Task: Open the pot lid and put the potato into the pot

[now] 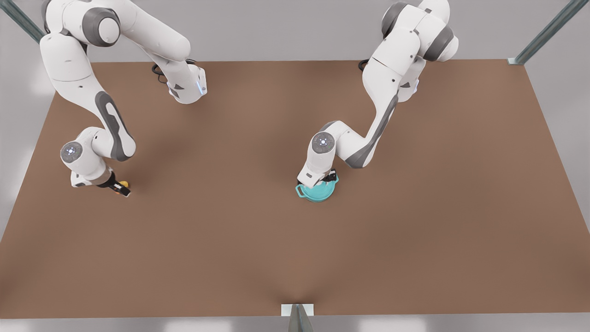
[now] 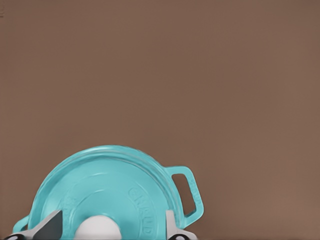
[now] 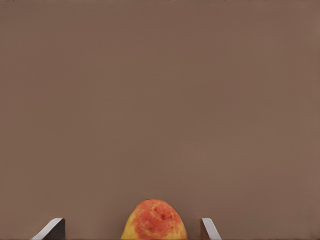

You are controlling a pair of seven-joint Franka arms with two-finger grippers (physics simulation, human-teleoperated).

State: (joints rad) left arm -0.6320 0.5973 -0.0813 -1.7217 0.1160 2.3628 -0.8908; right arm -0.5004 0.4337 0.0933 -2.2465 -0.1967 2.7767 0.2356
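We have the left pincer (image 1: pixel 328 177) spread around the white knob (image 2: pixel 98 229) of the pot lid (image 2: pixel 107 192), which sits on the pot (image 1: pixel 317 192), and the right pincer (image 1: pixel 120 189) spread astride the potato (image 3: pixel 154 220) on the surface (image 1: pixel 286 240); an off-centre squeeze could drag the pot or roll the potato away.

One pot (image 1: pixel 316 193) is counted, teal, with two loop handles. One pot lid (image 2: pixel 107 192) is counted, carrying one white knob (image 2: pixel 98 229). One potato (image 3: pixel 154 220) is counted. Two arms are counted, each fitted with one gripper: the left gripper (image 1: pixel 326 179) and the right gripper (image 1: pixel 120 187). One table (image 1: pixel 295 258) is counted.
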